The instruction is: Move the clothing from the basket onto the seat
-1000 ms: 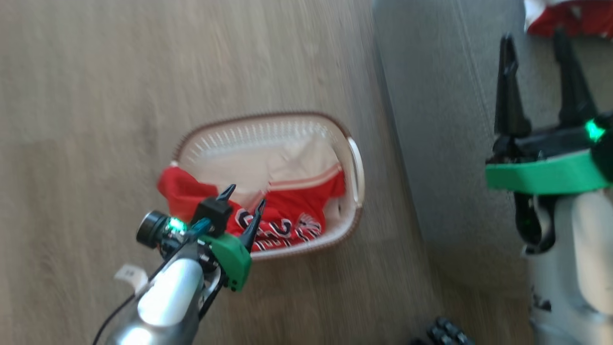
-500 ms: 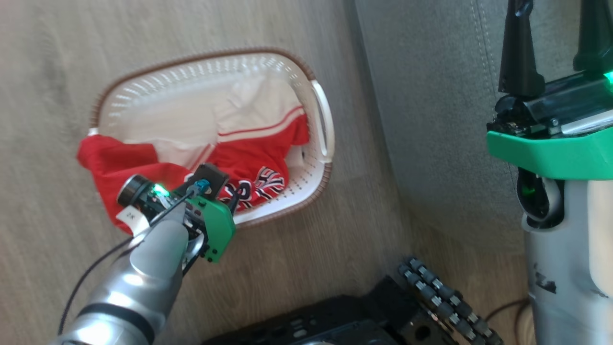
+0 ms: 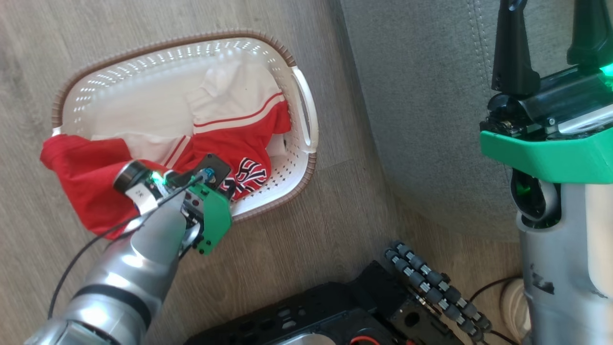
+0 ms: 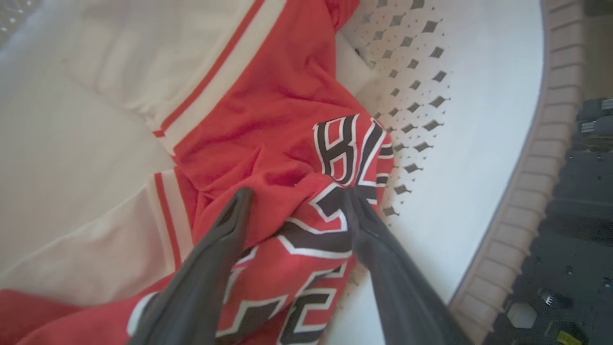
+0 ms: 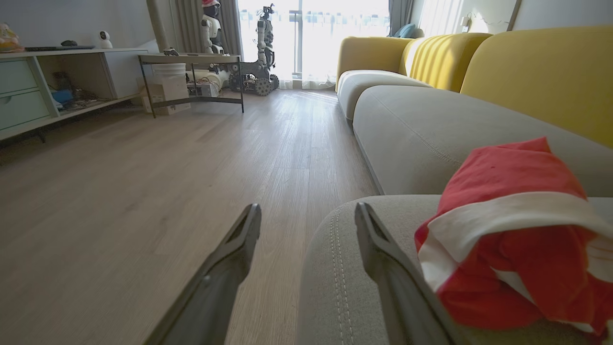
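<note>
We see the wooden floor point(image 3: 143, 28) across the left and bottom of the head view, and the grey seat point(image 3: 421, 120) takes its upper right. In the right wrist view the seat runs up the right half, with yellow backs point(image 5: 527, 72) behind it at the upper right.

The basket point(image 3: 287, 167) stands on the floor in the upper left of the head view, near the seat but apart from it. Most of the clothing point(image 3: 239, 139) lies in the basket's lower half, red with white panels. One red part hangs over the left rim onto the floor. A second garment point(image 5: 503, 230), red and white, lies on the seat at the lower right of the right wrist view.

Our left gripper point(image 4: 297, 196) is down in the basket, at the lower middle of the left wrist view. Its fingers are spread wide with a ridge of lettered red cloth between them, the tips touching the cloth without pinching it. Our right gripper point(image 5: 306, 211) is spread too, with nothing between its fingers. One finger is over the floor and the other over the seat's edge.
</note>
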Robot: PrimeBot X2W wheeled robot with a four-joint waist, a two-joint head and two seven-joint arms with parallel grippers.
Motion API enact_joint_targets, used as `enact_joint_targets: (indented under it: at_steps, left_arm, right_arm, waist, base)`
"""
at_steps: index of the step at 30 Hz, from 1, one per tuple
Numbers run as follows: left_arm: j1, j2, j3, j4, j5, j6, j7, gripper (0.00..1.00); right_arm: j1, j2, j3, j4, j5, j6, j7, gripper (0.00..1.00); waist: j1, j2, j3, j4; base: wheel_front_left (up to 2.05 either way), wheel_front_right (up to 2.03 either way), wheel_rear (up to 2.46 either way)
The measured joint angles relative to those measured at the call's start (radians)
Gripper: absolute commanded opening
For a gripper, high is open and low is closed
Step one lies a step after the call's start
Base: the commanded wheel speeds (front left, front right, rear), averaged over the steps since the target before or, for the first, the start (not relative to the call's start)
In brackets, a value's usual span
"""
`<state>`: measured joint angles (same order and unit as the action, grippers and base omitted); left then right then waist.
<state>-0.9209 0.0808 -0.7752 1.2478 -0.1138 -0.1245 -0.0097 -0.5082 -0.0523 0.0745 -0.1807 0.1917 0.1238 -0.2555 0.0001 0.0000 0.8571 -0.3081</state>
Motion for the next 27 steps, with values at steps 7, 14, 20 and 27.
enact_joint_targets:
  at_steps: [7, 14, 20, 27]
  left_arm:
    - [-0.06, 0.025, -0.034, 0.022, 0.017, 0.035, 0.014, 1.0]
    - [-0.064, 0.032, -0.043, 0.035, 0.018, 0.038, 0.094, 0.88]
    - [-0.064, 0.033, -0.049, 0.038, 0.015, 0.045, 0.096, 0.0]
    - [-0.064, 0.027, -0.06, 0.04, 0.004, 0.044, 0.063, 0.0]
  right_arm:
    - [-0.003, 0.0, 0.023, -0.02, 0.015, 0.0, 0.0, 1.0]
    - [-0.004, 0.0, 0.026, -0.021, 0.03, 0.0, 0.0, 1.0]
    - [-0.012, 0.0, 0.026, -0.018, 0.03, 0.0, 0.0, 1.0]
    - [-0.014, 0.0, 0.024, -0.005, 0.037, 0.0, 0.0, 1.0]
  waist:
    - [0.0, 0.0, 0.031, -0.024]
    - [0.0, 0.0, 0.044, -0.041]
    - [0.0, 0.0, 0.037, -0.047]
    - [0.0, 0.0, 0.006, -0.039]
  base:
    - [0.0, 0.0, 0.0]
    - [0.0, 0.0, 0.0]
    - [0.0, 0.0, 0.0]
    - [0.0, 0.0, 0.0]
